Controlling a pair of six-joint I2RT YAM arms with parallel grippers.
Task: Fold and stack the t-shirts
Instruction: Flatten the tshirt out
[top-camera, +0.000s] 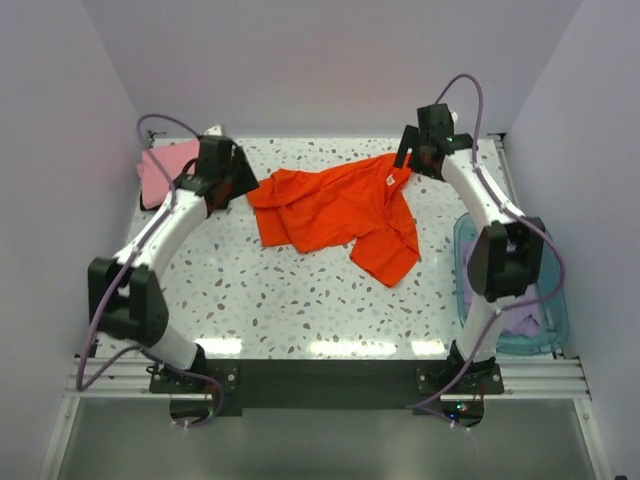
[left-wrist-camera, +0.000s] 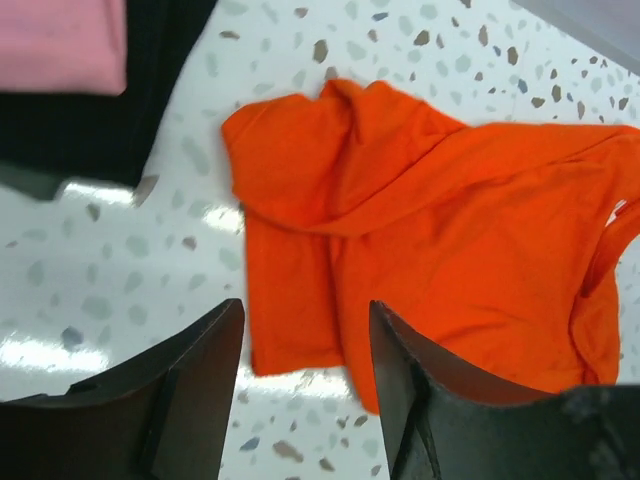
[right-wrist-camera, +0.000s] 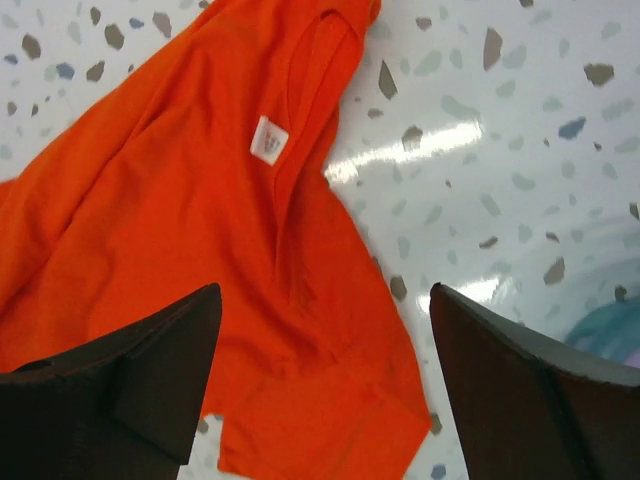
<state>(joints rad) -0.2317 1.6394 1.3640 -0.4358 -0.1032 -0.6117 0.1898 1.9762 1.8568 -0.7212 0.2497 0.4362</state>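
Note:
The orange-red t-shirt (top-camera: 340, 210) lies crumpled and spread in the middle of the table. It also shows in the left wrist view (left-wrist-camera: 430, 230) and the right wrist view (right-wrist-camera: 180, 200), where its neck opening and white label (right-wrist-camera: 268, 140) show. My left gripper (top-camera: 238, 185) (left-wrist-camera: 305, 310) is open and empty above the shirt's left edge. My right gripper (top-camera: 405, 158) (right-wrist-camera: 325, 290) is open and empty above the shirt's right part near the collar. The pink t-shirt (top-camera: 165, 165) (left-wrist-camera: 60, 40) lies folded on the black t-shirt (left-wrist-camera: 110, 120) at the far left. The lavender t-shirt (top-camera: 525, 322) lies in the basket.
The translucent blue basket (top-camera: 470, 290) stands at the table's right edge beside the right arm; its rim shows in the right wrist view (right-wrist-camera: 610, 335). White walls close in the table at the back and both sides.

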